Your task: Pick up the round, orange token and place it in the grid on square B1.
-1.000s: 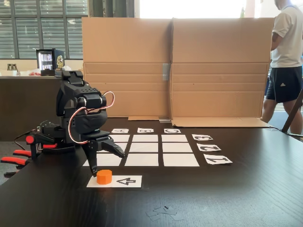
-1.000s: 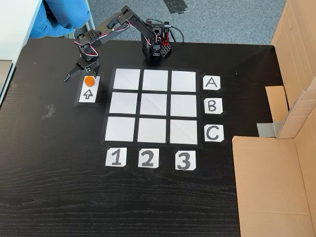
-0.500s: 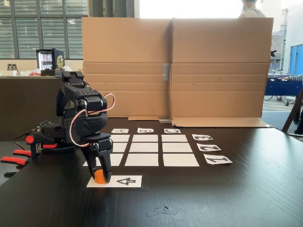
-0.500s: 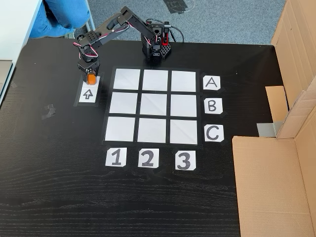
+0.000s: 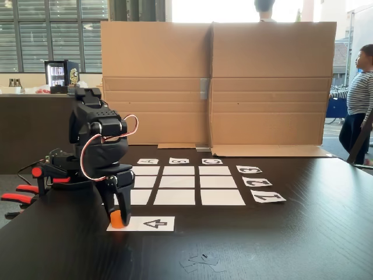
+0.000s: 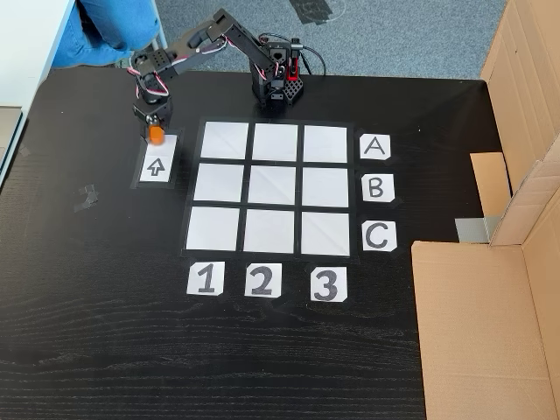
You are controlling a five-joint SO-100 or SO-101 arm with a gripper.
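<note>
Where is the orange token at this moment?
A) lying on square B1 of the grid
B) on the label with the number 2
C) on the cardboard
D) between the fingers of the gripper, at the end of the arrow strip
D: the gripper is closed around the token over the end of the arrow strip.

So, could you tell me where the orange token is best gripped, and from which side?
Across its curved side wall, coming from above: the token is a short upright cylinder, so fingers fit on opposite sides. The tool is shut on it that way now, above the arrow strip.
</note>
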